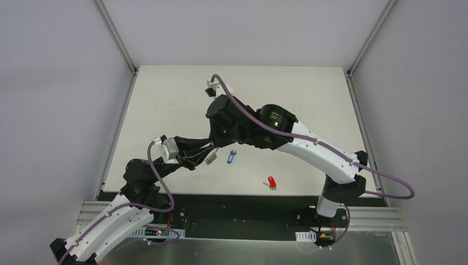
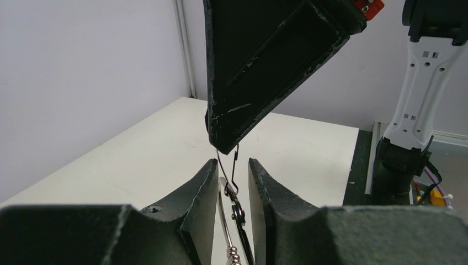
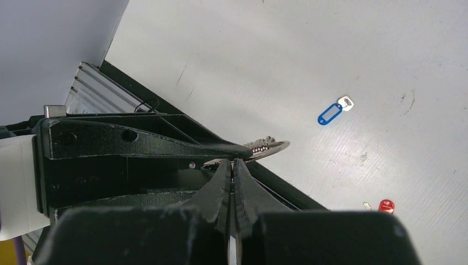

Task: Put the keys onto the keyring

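The keyring point(image 2: 222, 205), a thin silver ring with a fan of small silver keys point(image 3: 264, 146), hangs above the table between my left gripper's fingers point(image 2: 204, 187). My left gripper point(image 1: 208, 156) is partly open around it. From above, my right gripper point(image 1: 217, 144) comes down onto the ring, and its shut tips point(image 2: 223, 144) pinch a thin dark wire loop point(image 2: 234, 165) that hooks onto it. The blue-headed key point(image 1: 231, 158) lies flat on the table just right of both grippers. The red-headed key point(image 1: 271, 181) lies nearer the front edge. Both also show in the right wrist view, blue key point(image 3: 331, 113) and red key point(image 3: 386, 206).
The white table point(image 1: 165, 105) ends at a black strip and an aluminium rail point(image 1: 381, 218) along the near edge, where the arm bases stand. Metal frame posts point(image 1: 116, 36) rise at the far corners. The right arm point(image 1: 309, 146) reaches diagonally over the table's middle.
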Available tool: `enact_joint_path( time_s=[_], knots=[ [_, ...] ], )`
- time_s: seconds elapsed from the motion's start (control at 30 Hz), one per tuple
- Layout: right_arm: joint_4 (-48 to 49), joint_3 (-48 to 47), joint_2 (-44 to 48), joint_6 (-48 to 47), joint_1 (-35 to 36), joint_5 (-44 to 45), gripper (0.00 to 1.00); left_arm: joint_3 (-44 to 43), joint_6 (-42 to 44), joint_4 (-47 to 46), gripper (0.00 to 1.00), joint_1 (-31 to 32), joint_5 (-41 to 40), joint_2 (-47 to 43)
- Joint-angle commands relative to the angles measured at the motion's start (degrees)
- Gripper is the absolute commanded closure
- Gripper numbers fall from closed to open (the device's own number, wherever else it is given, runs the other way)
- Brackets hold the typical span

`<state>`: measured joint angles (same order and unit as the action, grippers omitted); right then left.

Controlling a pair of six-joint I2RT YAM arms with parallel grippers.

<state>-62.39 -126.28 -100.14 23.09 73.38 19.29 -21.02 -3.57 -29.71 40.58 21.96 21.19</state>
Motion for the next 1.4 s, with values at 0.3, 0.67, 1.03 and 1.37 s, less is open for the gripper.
enact_joint_path(
  time_s=[0.3, 0.67, 1.03, 1.37],
  knots=[
    [1.5, -0.2, 3.5, -0.4, 0.7, 1.5, 1.0, -0.1, 1.0, -1.8, 0.75, 0.5, -2.6, -1.7],
    [1.8, -0.2, 3.3, -0.3, 0.8, 1.4, 1.0, -2.3, 0.5, 1.5, 1.0, 0.4, -3.8, -0.2],
    [2.0, 0.0, 3.4, -0.2, 0.9, 1.3, 1.0, -3.1, 0.5, 4.2, 1.0, 0.5, -5.7, -0.3],
    [2.4, 1.8, 5.0, 0.4, 0.8, 2.9, 0.91, -4.4, -0.3, 6.9, 1.0, 0.4, -7.9, 0.1]
  ],
)
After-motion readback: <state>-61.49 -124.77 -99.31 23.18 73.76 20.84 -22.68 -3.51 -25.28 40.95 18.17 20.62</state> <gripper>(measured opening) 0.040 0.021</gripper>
